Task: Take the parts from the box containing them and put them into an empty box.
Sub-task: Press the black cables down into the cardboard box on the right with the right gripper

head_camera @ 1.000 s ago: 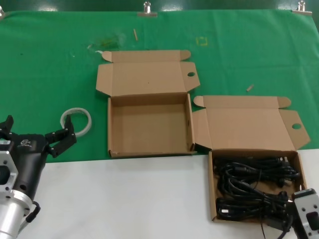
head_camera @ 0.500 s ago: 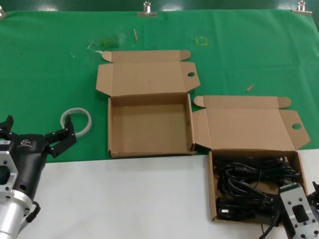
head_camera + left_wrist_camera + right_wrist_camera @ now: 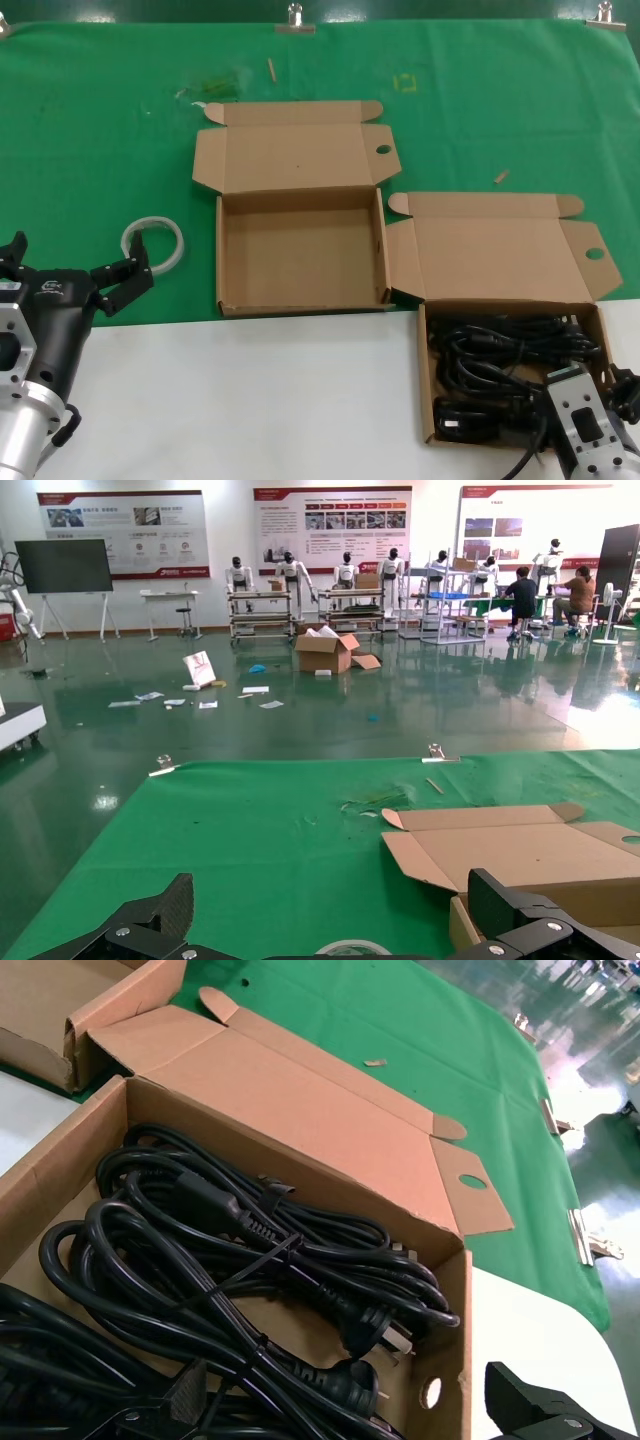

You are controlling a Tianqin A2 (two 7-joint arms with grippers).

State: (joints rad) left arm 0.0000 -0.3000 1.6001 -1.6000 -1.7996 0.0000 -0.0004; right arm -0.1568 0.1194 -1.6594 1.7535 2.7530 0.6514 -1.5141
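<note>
The black coiled cables (image 3: 500, 350) fill the right cardboard box (image 3: 426, 372) at the table's front right, with its lid (image 3: 490, 255) folded back. The empty box (image 3: 300, 255) stands open at the centre, a tiny speck on its lid. My right gripper (image 3: 578, 410) is open over the full box's near right corner. In the right wrist view the gripper (image 3: 355, 1412) has one finger (image 3: 185, 1400) over the cables (image 3: 230, 1260) and the other past the box's side wall (image 3: 455, 1310). My left gripper (image 3: 75, 262) is open and empty at the left, next to the white ring (image 3: 153, 243).
A green cloth (image 3: 100, 150) covers the back of the table and a white surface (image 3: 250, 400) the front. Small scraps (image 3: 501, 177) lie on the cloth. The left wrist view shows the empty box's lid (image 3: 530, 855), my left gripper (image 3: 340, 932) and the ring's edge (image 3: 350, 947).
My right gripper has moved left and further in over the cable box's near right corner. The left arm and both boxes have not moved.
</note>
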